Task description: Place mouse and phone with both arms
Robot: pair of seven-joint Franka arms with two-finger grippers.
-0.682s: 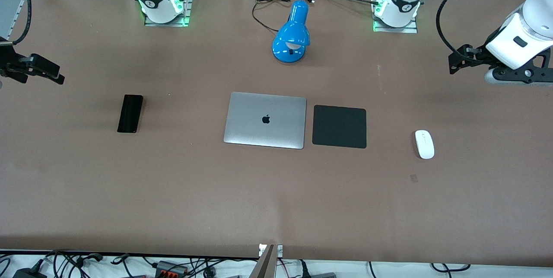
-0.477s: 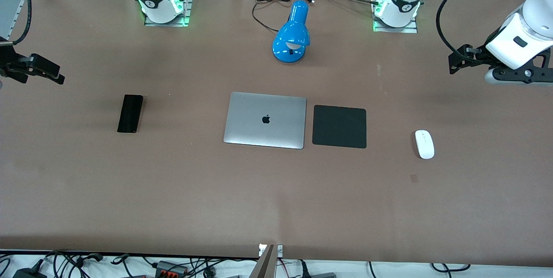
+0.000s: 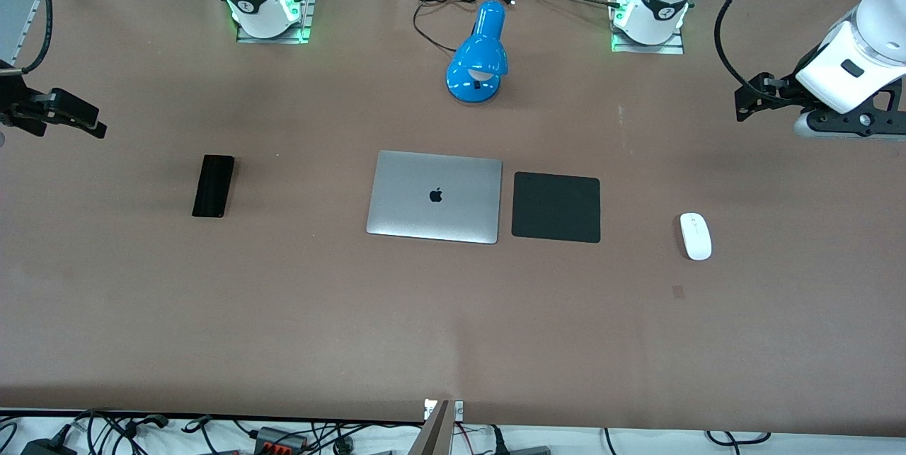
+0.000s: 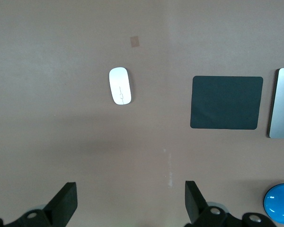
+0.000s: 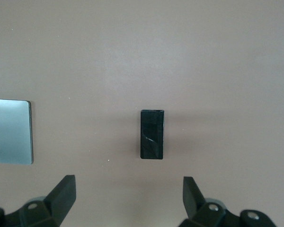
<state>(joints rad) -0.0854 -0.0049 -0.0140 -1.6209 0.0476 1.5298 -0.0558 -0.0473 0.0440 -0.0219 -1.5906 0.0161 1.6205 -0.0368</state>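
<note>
The white mouse [image 3: 696,235] lies on the brown table toward the left arm's end, beside the black mouse pad [image 3: 556,206]; it also shows in the left wrist view [image 4: 119,86]. The black phone [image 3: 213,185] lies flat toward the right arm's end and shows in the right wrist view [image 5: 152,134]. My left gripper [image 3: 744,102] is open and empty, up in the air over bare table at the left arm's end [image 4: 130,203]. My right gripper [image 3: 88,124] is open and empty, up in the air over bare table at the right arm's end [image 5: 128,201].
A shut silver laptop [image 3: 434,197] lies mid-table between the phone and the mouse pad. A blue desk lamp [image 3: 479,55] with a black cord [image 3: 439,6] stands farther from the camera than the laptop. The green-lit bases [image 3: 267,9] stand along the table's top edge.
</note>
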